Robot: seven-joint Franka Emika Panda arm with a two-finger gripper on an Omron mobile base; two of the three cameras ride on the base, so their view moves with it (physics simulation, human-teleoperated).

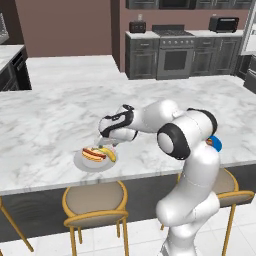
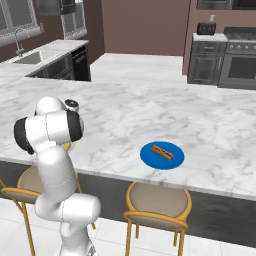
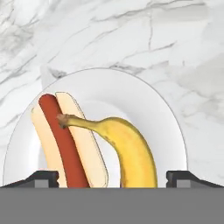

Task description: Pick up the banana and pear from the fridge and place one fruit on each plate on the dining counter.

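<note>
Now banana [image 3: 131, 151] inside pale plate [image 3: 162, 113] rim

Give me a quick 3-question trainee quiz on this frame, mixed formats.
1. True or false: the banana lies on the pale plate beside a hot dog.
2. Multiple choice: what sits on the blue plate? A) pear B) hot dog C) nothing
3. Short answer: is the tool open or shut?

Key: 1 true. 2 B, a second hot dog. 3 open, fingertips wide apart, the banana lying free.
</note>
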